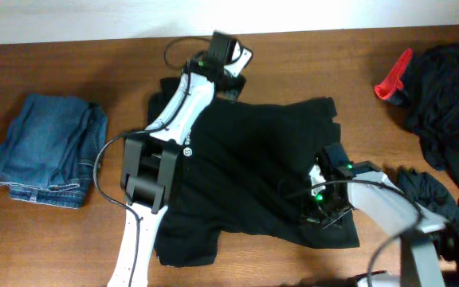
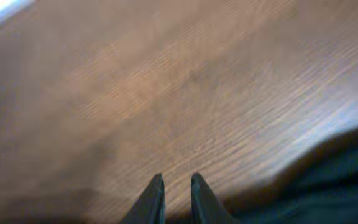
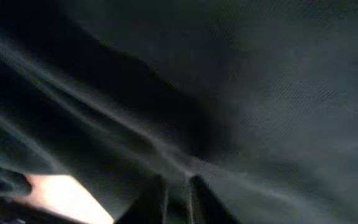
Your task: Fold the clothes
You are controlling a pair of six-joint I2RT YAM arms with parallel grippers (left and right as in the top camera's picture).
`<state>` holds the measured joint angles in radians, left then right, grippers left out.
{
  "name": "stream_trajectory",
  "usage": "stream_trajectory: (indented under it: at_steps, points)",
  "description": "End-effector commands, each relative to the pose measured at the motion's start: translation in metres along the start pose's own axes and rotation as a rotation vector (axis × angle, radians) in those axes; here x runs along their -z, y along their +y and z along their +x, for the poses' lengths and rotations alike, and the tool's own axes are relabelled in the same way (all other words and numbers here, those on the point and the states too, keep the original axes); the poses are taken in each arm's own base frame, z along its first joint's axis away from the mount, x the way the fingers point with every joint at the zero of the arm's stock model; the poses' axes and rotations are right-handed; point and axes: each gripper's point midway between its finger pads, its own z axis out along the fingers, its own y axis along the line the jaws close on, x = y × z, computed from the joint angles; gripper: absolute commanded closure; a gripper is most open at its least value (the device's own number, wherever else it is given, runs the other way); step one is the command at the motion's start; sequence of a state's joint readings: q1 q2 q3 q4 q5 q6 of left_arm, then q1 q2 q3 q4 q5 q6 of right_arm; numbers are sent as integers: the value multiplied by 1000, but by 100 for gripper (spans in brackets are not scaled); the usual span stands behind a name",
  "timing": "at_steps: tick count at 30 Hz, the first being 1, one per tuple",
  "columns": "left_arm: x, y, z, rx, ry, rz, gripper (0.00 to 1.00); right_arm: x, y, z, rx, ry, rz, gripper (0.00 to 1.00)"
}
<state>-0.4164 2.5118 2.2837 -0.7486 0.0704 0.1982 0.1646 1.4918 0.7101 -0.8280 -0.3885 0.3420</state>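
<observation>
Shirt [image 1: 253,159]: soft, creased black fabric

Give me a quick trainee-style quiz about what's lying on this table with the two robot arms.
1. True or false: the jeans lie folded on the left arm's side of the black shirt.
2. The small item beside the pile of dark clothes is: A red, B green, C yellow.
3. Which is over bare table: the left gripper or the right gripper?
Key: 1 true; 2 A; 3 left gripper.
</observation>
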Motion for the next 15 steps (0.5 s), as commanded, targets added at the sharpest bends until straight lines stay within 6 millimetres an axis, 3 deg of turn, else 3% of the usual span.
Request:
stream_trajectory:
  at_steps: [1,3,6,9,12,15]
  points:
    - [39,3,-32,-14,-49,-9,84,43,15,-40,118,-220,35,75]
    - [47,-1,-30,-15,-22,0,83,65,27,-55,157,-301,24,74]
    - [57,-6,-20,-14,36,12,83,98,48,-75,207,-400,-3,89]
    - [77,-7,-18,-12,67,18,82,124,57,-94,217,-489,21,92]
    - [108,-8,-23,-12,72,14,78,137,55,-113,200,-533,47,95]
    - [148,-4,-29,-13,57,-16,74,135,43,-134,153,-536,58,96]
